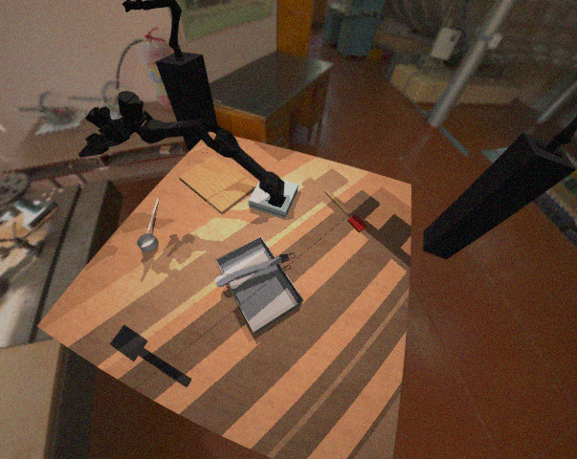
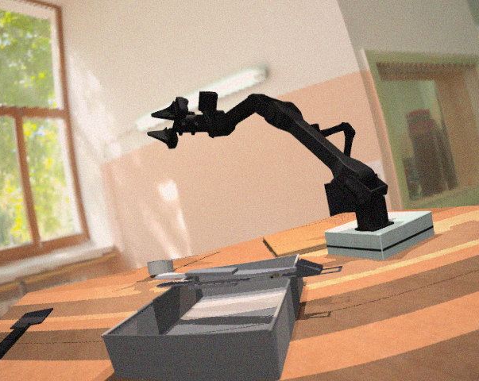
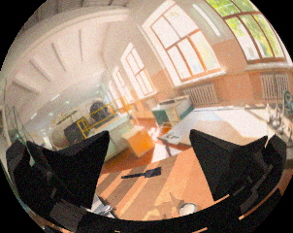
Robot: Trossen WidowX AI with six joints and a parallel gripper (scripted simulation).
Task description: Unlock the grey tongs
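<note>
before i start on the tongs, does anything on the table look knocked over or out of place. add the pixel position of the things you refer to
Nothing looks knocked over or damaged. The grey tongs (image 1: 251, 272) (image 2: 239, 272) lie across the roasting tin (image 1: 301, 300) (image 2: 190, 356), overhanging both sides, which matches the task. The ladle-like cup with a long handle (image 1: 147, 242) (image 2: 160, 267) (image 3: 187, 209) lies on the table.

the tongs (image 1: 253, 271) (image 2: 231, 272) lie across the roasting tin (image 1: 275, 319) (image 2: 198, 356). in the top view, the wooden board (image 1: 216, 183) (image 2: 295, 236) lies beside the arm's base (image 1: 290, 191) (image 2: 411, 236), left of it.
</note>
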